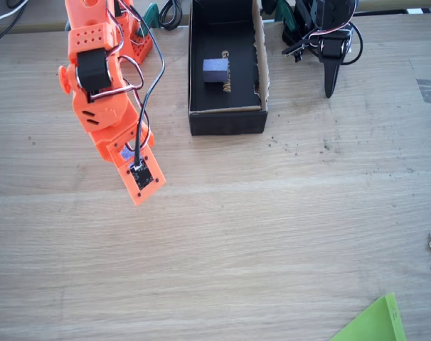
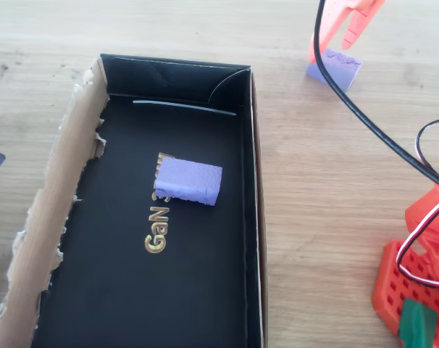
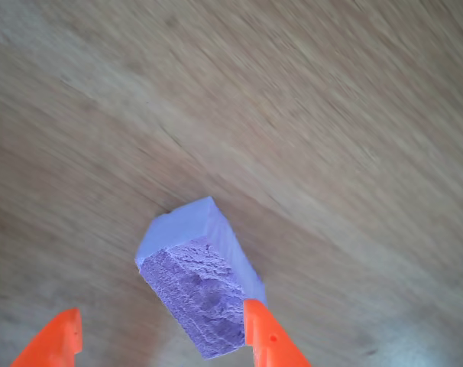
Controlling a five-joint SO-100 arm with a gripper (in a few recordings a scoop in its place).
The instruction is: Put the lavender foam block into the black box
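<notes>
Wooden tabletop (image 1: 272,227) carries the black box (image 2: 256,217), a darker purple block (image 2: 188,181) inside it. Left of the box overhead, I see my gripper (image 3: 161,340) spread, straddling the lavender foam block (image 3: 205,287), one fingertip (image 3: 262,332) touching it.

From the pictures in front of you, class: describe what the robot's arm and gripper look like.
The arm is bright orange plastic, blocky, with rows of small holes, black motor housings, and black, red and white cables looping along it. A small black circuit board sits on its wrist plate. The gripper ends in two pointed orange fingers.
</notes>
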